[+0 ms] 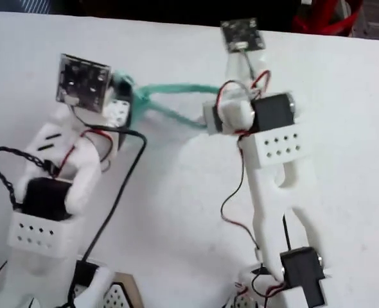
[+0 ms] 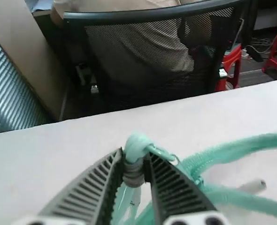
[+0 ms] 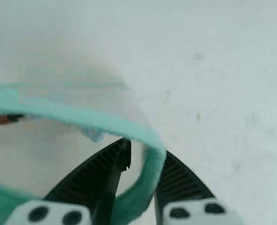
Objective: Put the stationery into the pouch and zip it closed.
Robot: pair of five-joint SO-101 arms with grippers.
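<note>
Pouch point(image 1: 170, 102) lies on the table point(image 1: 343, 83) near the far edge, stretched between the two arms. Left gripper point(image 2: 134, 161) is clamped tight on a small grey-and-teal knob, which I take for the zip pull point(image 2: 136, 144), at one end. Right gripper point(image 3: 143, 157) is nearly closed, pinching the pouch's teal rim at the other end. A white item point(image 2: 254, 186), probably a pen, lies inside the clear wall.

Judgement: zipping is the step in hand. Two teal bands diverge from the pull, so the zip looks open; how far, cannot tell.

To do it well:
- Right gripper anchors the rim firmly.
- Left draws the pull straight along the zip line, low, with the rim taut.

Risks: the pull slips off the ribbed pads, or the pouch drags if the anchor loosens.
</note>
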